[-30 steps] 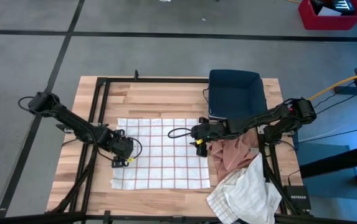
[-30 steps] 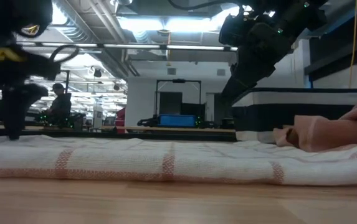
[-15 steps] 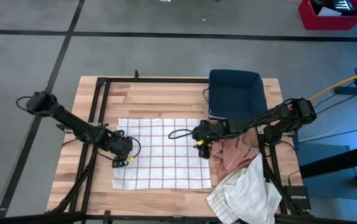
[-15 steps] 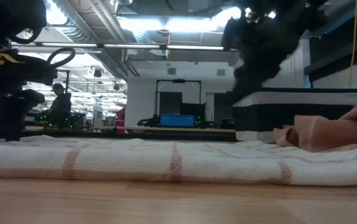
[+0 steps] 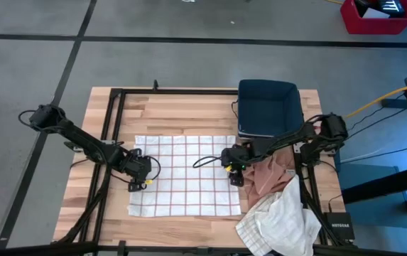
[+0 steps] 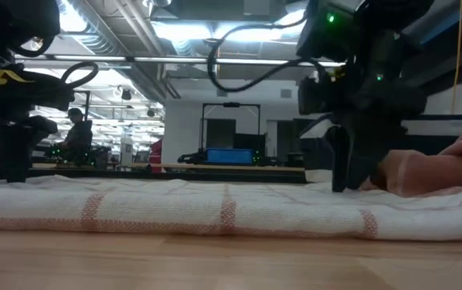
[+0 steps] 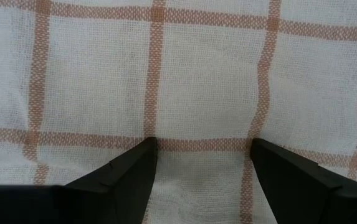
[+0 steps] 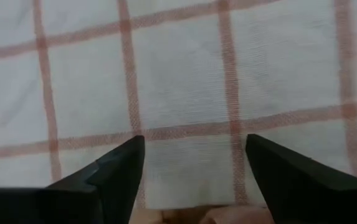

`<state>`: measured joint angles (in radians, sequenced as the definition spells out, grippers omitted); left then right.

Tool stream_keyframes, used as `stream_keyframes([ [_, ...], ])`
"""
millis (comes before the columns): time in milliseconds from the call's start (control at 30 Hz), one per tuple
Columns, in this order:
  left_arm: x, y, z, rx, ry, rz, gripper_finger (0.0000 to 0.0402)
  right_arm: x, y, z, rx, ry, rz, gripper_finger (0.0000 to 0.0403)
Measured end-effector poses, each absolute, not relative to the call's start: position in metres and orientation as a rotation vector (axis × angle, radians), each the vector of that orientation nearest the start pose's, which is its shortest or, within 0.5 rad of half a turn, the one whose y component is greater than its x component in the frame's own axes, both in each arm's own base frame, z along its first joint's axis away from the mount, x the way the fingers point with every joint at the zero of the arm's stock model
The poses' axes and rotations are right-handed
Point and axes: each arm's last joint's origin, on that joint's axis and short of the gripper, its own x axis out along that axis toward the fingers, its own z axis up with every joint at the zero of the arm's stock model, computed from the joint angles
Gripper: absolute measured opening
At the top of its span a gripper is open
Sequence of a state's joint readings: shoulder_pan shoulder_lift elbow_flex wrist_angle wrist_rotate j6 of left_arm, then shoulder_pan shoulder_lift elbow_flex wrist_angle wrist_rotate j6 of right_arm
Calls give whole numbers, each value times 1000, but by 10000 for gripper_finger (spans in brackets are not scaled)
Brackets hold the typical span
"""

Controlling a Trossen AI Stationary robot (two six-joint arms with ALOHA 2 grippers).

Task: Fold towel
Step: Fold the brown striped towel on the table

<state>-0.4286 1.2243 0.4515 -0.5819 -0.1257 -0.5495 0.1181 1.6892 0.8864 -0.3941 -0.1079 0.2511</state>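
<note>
Right hand [image 5: 236, 176] lower (spread) over towel [image 5: 183, 175]

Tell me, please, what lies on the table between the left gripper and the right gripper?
In the high view, only the flat checked towel lies between the left gripper and the right gripper; nothing rests on it.

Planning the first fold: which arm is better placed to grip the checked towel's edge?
Right. Its open end effector sits at the checked towel's right edge; the left end effector is over cloth, inside the edge.
</note>
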Motion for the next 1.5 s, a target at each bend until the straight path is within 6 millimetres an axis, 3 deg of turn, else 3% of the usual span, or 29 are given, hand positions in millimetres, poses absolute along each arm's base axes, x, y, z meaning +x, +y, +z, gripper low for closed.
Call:
stream_keyframes([
  [400,154,-66,129,-107,1326,124,255,297,52,136,64,1238,147,263],
  [533,154,-66,129,-108,1323,124,255,297,51,146,47,1312,92,262],
  [667,154,-66,129,-110,1322,126,255,303,54,153,67,1270,70,262],
  [1000,154,-66,129,-104,1321,129,255,312,63,131,27,1280,61,262],
  [1267,152,-68,129,-110,1326,146,254,308,61,127,5,1337,24,262],
  [1500,149,-71,129,-107,1333,149,219,303,59,126,-4,1388,6,236],
])
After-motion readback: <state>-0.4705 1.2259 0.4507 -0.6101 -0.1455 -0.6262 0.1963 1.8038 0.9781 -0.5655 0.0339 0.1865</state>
